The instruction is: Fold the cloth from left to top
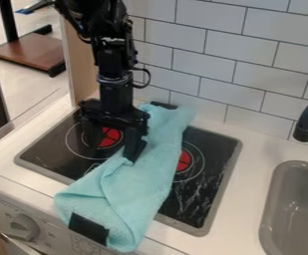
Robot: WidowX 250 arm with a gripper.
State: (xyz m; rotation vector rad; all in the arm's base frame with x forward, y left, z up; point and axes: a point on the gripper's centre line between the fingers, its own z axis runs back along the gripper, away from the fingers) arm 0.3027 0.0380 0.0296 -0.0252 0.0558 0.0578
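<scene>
Across stovetop (217,149), cloth (143,174) lies lengthwise, front left to back right; pincer (113,152) spread open at its left edge.

1. White tiled wall (203,45) with dark grout lines (staggered like brickwork), behind the white counter (249,142).
2. Pale wooden panel (81,64) standing upright at the wall's left end.
3. Light floor (50,15) beyond, under a low brown wooden platform (33,51) beside a black post (8,20).

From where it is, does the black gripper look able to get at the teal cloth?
Probably yes: the gripper hangs with its fingers apart, one at the edge of the cloth, the other over the stovetop, and nothing seems to block that edge.
</scene>
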